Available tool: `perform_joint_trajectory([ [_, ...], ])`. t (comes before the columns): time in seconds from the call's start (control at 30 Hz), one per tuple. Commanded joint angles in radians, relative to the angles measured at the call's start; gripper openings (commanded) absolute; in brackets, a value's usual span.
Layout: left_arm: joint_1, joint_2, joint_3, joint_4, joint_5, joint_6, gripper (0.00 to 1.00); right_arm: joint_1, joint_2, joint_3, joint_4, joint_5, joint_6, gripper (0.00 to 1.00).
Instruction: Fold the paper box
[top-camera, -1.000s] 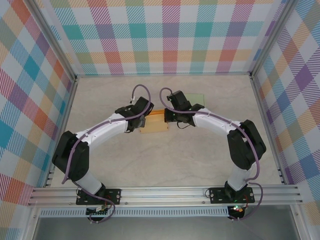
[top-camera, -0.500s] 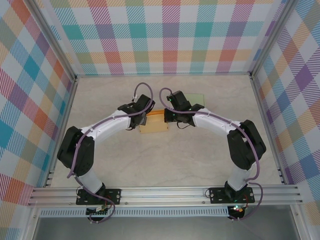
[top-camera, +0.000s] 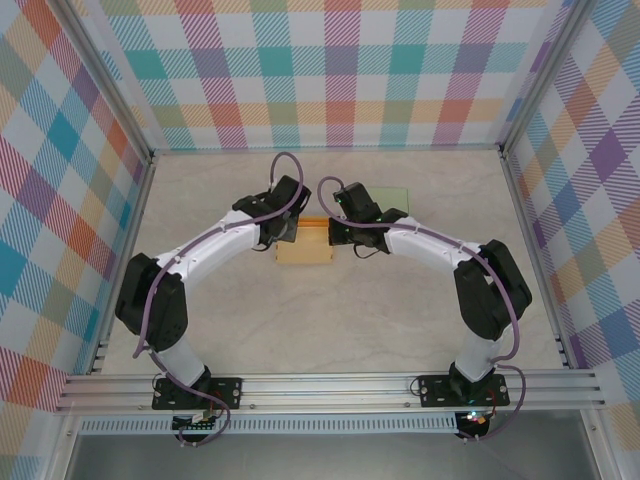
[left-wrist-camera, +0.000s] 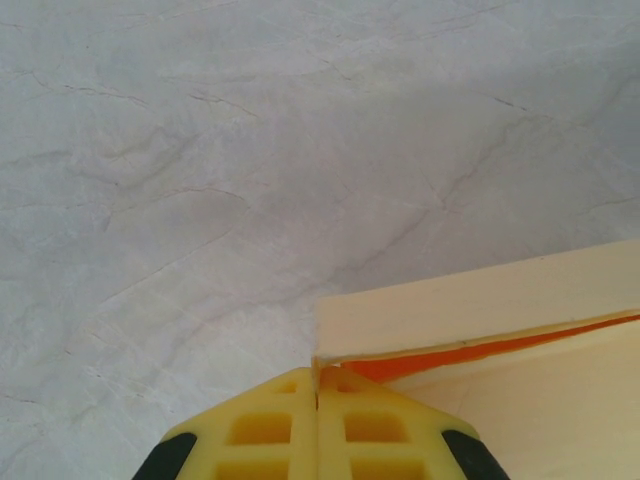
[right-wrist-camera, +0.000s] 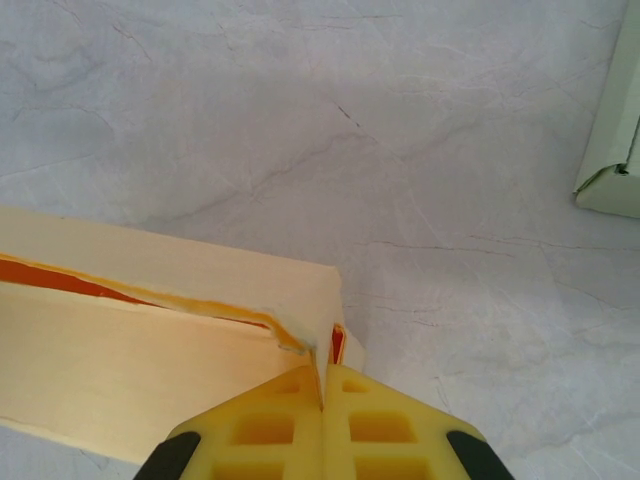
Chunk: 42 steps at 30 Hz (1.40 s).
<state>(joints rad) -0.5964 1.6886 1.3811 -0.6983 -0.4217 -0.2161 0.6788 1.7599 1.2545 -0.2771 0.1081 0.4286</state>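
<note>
Nearest, the rail (top-camera: 330, 385) is seen at the desk's near edge, with both arm bases bolted to it; from there the left arm (top-camera: 215, 250) and the right arm (top-camera: 430, 240) are bent inward across the marbled desk (top-camera: 350, 320), so that their wrists are brought close together near the middle.

The box (top-camera: 305, 247) is found lying on the desk between the two wrists, cream outside and orange inside, and it is touched at both ends.

In the left wrist view, the left fingers (left-wrist-camera: 290, 400) are seen pressed together; a thin edge at the corner of the box (left-wrist-camera: 480, 300) is pinched between their tips, and an orange slit is shown beside that corner under a cream wall.

In the right wrist view, the right fingers (right-wrist-camera: 350, 400) are likewise closed; a small cream flap at the corner of the box (right-wrist-camera: 150, 350) is clamped between them, with a sliver of orange exposed just beside the tips.

Farther back and to the right, a pale green carton (top-camera: 396, 194) is set on the desk, apart from the box; its edge (right-wrist-camera: 615, 150) is caught in the right wrist view.

Beyond it, the desk is closed in by checked walls (top-camera: 330, 70).
</note>
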Motion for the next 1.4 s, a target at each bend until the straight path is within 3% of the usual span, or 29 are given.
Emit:
perform_joint_trajectory([
  [0.0, 0.008, 0.019, 0.038, -0.053, 0.042, -0.016, 0.00, 0.028, 0.038, -0.040, -0.136, -0.021, -0.020, 0.00],
  [0.27, 0.008, 0.014, -0.034, -0.002, 0.028, -0.035, 0.00, 0.028, 0.013, -0.035, -0.122, -0.071, -0.007, 0.07],
  [0.37, 0.007, 0.005, -0.060, 0.017, 0.011, -0.047, 0.00, 0.028, 0.005, -0.034, -0.119, -0.078, -0.004, 0.14],
  [0.77, 0.007, -0.014, -0.099, 0.042, -0.021, -0.065, 0.00, 0.031, 0.000, -0.034, -0.105, -0.108, -0.004, 0.21],
  [1.37, 0.009, -0.035, -0.028, -0.058, 0.027, -0.043, 0.00, 0.044, 0.074, -0.020, -0.157, -0.001, -0.018, 0.18],
])
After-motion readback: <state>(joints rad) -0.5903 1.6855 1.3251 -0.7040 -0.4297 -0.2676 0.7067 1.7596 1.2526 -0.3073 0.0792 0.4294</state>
